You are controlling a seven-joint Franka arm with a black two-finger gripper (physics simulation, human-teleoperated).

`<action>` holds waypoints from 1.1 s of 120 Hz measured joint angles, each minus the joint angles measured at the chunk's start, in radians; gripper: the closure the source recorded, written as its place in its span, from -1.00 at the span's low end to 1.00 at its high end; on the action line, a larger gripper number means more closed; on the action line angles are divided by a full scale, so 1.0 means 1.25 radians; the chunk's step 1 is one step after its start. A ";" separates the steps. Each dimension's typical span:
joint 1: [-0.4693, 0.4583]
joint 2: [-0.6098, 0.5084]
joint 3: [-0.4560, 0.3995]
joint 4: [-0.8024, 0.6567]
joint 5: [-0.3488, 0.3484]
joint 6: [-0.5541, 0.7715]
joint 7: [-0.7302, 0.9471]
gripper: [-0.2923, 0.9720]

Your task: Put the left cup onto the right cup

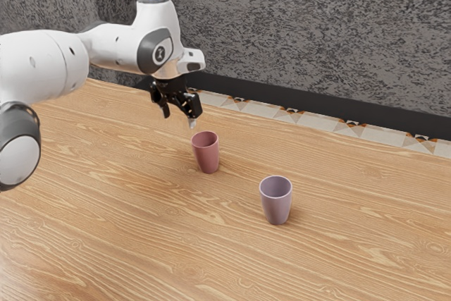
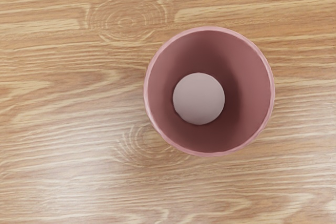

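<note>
The pink cup [image 1: 205, 151] stands upright on the surface [image 1: 106, 230], toward the exterior view's left. It is smooth and matte, a tapered round shape that is wider at the rim than at the foot. In the wrist view the pink cup [image 2: 247, 77] is seen straight down its mouth: a thin pale rim, darker rose inner walls and a flat, lighter round base.

Over to the exterior view's right and a little nearer sits the lilac cup [image 1: 275, 199]. It has the same tapered form and plain finish, also stands upright, and is well apart from the pink one.

The tool [image 1: 179, 118] hangs in the air just above the pink cup's rim, touching neither cup, with its black fingers apart.

The surface is light wood with long flowing grain and ringed knots. The arm [image 1: 63, 61] is glossy white with grey joint caps, and one cap carries a small mark too small to read. At the far side there is a patterned tile strip [image 1: 317, 119], a black band and a rough, speckled grey wall [image 1: 317, 26].
</note>
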 joint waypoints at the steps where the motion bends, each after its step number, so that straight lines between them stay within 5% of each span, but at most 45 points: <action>1: 0.000 0.001 0.000 0.000 -0.001 0.000 0.000 -0.51; 132: -0.006 0.141 -0.042 0.103 -0.059 0.012 -0.017 -0.49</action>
